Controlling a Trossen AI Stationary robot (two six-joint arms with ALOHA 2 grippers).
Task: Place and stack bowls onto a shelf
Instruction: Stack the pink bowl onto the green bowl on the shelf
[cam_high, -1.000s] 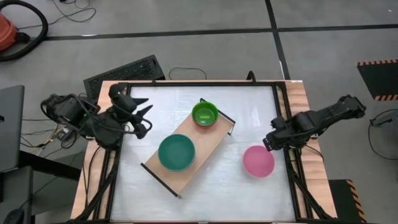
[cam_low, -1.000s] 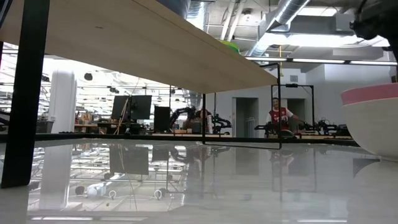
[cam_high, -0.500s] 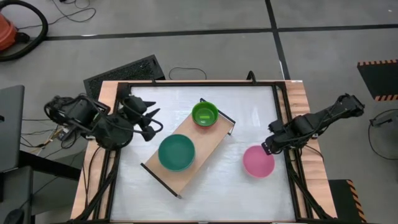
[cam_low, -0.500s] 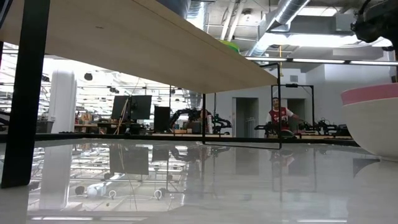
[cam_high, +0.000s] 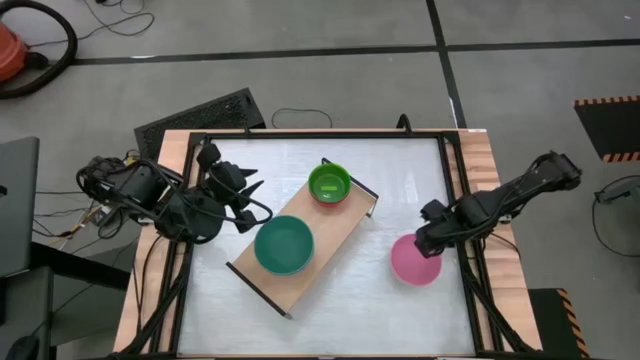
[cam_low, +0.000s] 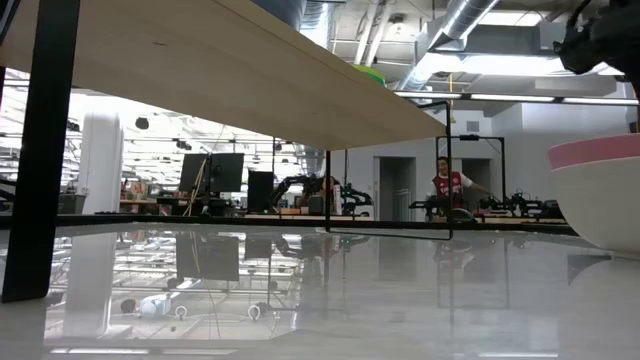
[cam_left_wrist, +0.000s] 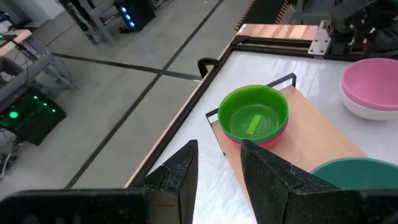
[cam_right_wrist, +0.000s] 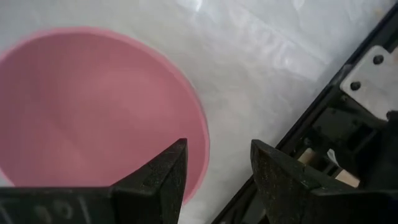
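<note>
The long wooden shelf (cam_low: 250, 75) stretches overhead on a black leg. A pink bowl (cam_low: 600, 190) sits on the shiny surface (cam_low: 320, 290). Far back stands a person (cam_low: 443, 185), maybe watching.

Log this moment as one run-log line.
right gripper: open, over round pink plastic bowl rim | left gripper: open, empty, beside light-wood shelf | on shelf: teal bowl, lime green bowl
</note>
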